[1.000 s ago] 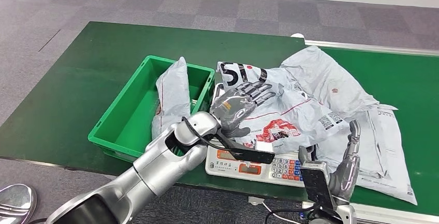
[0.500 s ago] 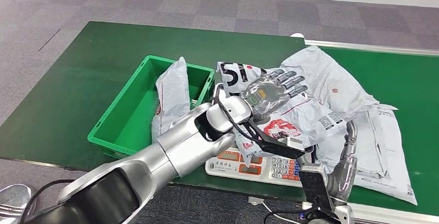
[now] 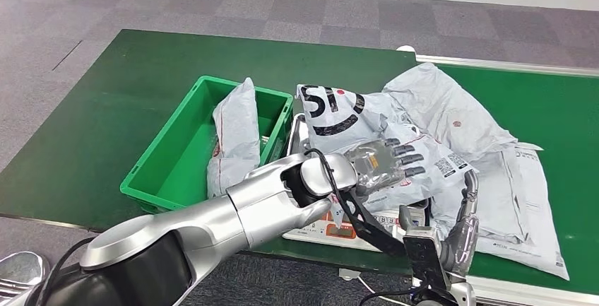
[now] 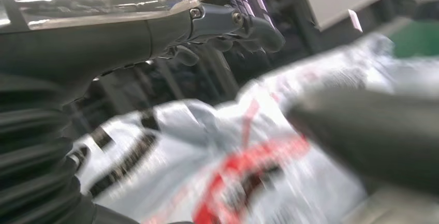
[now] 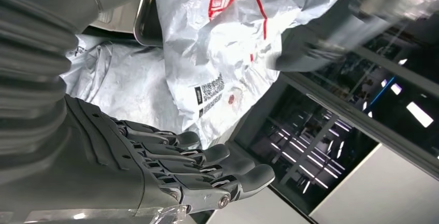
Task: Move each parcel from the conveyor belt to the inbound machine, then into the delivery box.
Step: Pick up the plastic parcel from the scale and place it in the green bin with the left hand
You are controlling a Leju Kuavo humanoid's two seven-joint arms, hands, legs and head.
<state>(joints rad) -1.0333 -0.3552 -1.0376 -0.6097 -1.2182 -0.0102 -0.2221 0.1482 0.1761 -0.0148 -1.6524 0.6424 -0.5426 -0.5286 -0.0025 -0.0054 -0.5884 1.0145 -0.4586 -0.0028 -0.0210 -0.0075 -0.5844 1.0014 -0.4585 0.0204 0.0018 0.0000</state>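
A grey parcel [image 3: 381, 152] with red print and a black-lettered end lies crumpled across the weighing scale [image 3: 332, 227], its far end reaching toward the green crate. The left hand [image 3: 385, 162] is stretched out flat above this parcel's red-printed part with fingers extended and apart, holding nothing; in the left wrist view the same fingers [image 4: 248, 14] are straight over the blurred white, red and black wrapping, and whether the palm touches the bag cannot be told. Behind and to the right, more grey parcels [image 3: 487, 157] are heaped on the green conveyor surface [image 3: 558, 108]. The right hand [image 3: 465, 221] stands upright at the near edge beside that heap, fingers straight and close together, gripping nothing. The green crate [image 3: 173, 161] sits on the green table [image 3: 127, 87] left of the scale, with another grey parcel [image 3: 234, 133] leaning upright inside it.
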